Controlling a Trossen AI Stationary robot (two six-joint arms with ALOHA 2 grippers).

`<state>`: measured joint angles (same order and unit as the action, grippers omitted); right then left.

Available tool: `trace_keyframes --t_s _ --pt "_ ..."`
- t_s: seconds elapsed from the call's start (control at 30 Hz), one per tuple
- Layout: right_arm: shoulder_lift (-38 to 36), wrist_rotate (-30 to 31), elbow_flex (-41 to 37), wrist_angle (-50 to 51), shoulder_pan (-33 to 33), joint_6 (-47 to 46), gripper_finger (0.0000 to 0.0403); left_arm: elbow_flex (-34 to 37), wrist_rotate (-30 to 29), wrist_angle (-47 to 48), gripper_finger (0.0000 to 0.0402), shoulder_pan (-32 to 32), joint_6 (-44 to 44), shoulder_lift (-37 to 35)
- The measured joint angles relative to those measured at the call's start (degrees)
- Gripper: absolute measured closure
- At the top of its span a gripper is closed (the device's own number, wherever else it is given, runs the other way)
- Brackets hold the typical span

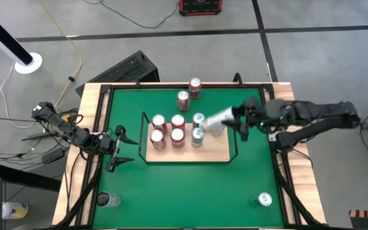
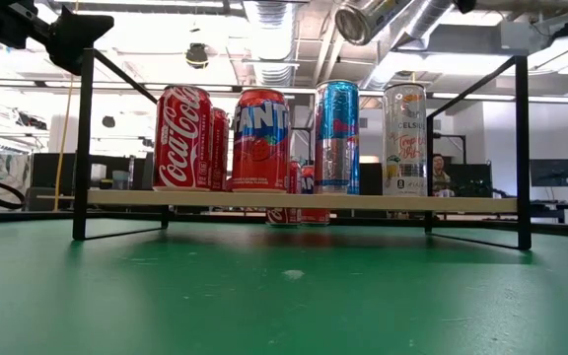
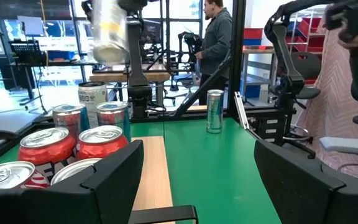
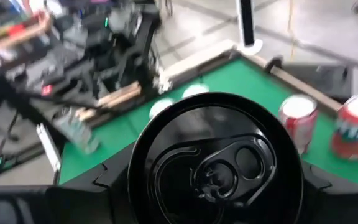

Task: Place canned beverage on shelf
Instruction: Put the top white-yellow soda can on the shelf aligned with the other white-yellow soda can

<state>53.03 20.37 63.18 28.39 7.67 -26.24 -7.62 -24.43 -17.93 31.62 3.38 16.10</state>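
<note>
Green-topped table (image 1: 171, 191), wooden edges. Two red cans (image 1: 195, 87) standing near its far edge, one just beside the other. One can (image 1: 264, 200) at the near right corner; one can (image 1: 108, 200) at the near left corner, lying or upright cannot be told. Off the table: black perforated crate (image 1: 130, 68) beside the far left corner; yellow cable (image 1: 68, 45) on the grey floor; white round stand base (image 1: 28, 63); red-and-black box (image 1: 200, 6) at the far floor edge. Room behind: a person (image 3: 217, 38) standing.

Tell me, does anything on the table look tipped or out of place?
Only the silver can in the right end effector: it hangs tilted above the shelf. The cans on the shelf stand upright.
</note>
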Motion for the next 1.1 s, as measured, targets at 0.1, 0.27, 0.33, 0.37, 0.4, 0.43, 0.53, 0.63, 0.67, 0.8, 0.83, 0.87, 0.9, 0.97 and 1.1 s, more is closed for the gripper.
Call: trace_keyframes --t_s 0.1,0.27,0.33,0.37,0.4,0.43,0.53,0.63,0.67,0.8,0.83,0.87,0.9,0.97,1.1 --pt "3.9 0.5 2.0 2.6 3.8 -2.8 0.0119 0.0 0.0 0.0 0.0109 0.0 0.0 0.0" --pt "10.5 2.3 7.1 9.9 8.2 -8.7 0.0119 0.0 0.0 0.2 0.0109 0.0 0.0 0.0" --pt "13.0 5.3 8.9 14.9 9.6 -12.2 0.0119 0.0 0.0 0.4 0.0109 0.0 0.0 0.0" --pt "14.1 6.3 9.7 17.7 10.1 -14.3 0.0119 0.0 0.0 0.5 0.0109 0.0 0.0 0.0" --pt "15.3 7.1 10.3 20.4 10.6 -16.6 0.0119 0.0 0.1 0.5 0.0109 0.0 0.0 0.0" --pt "16.4 8.0 10.7 22.7 10.8 -18.7 0.0119 0.0 0.1 0.5 0.0109 0.0 0.0 0.0" --pt "18.9 10.0 10.7 26.5 11.1 -24.3 0.0119 0.0 0.1 0.5 0.0109 0.0 0.0 0.0" --pt "21.5 10.2 10.7 30.2 10.4 -28.0 0.0119 0.0 0.1 0.5 0.0109 0.0 0.0 0.0" --pt "22.4 10.2 10.7 31.0 10.1 -28.9 0.0119 0.0 0.1 0.5 0.0109 0.0 0.0 0.0" --pt "24.6 9.9 10.6 32.6 8.7 -30.0 0.0119 0.0 0.1 0.5 0.0109 0.0 -0.3 0.0" --pt "25.0 9.9 10.6 32.8 8.5 -29.5 0.0119 0.0 0.1 0.5 0.0109 0.0 -0.5 0.0" --pt "25.3 9.9 10.6 32.9 8.4 -28.9 0.0119 0.0 0.1 0.5 0.0109 0.0 -0.6 0.0" --pt "25.7 9.6 10.6 32.9 8.2 -28.6 0.0119 0.0 0.1 0.5 0.0109 0.0 -0.6 0.0" --pt "26.4 9.5 10.6 32.8 8.2 -28.3 0.0119 0.0 0.1 0.5 0.0109 0.0 -0.4 0.0" --pt "28.0 9.3 10.6 32.9 7.9 -29.9 0.0119 0.0 0.1 0.5 0.0109 0.0 0.0 0.0"
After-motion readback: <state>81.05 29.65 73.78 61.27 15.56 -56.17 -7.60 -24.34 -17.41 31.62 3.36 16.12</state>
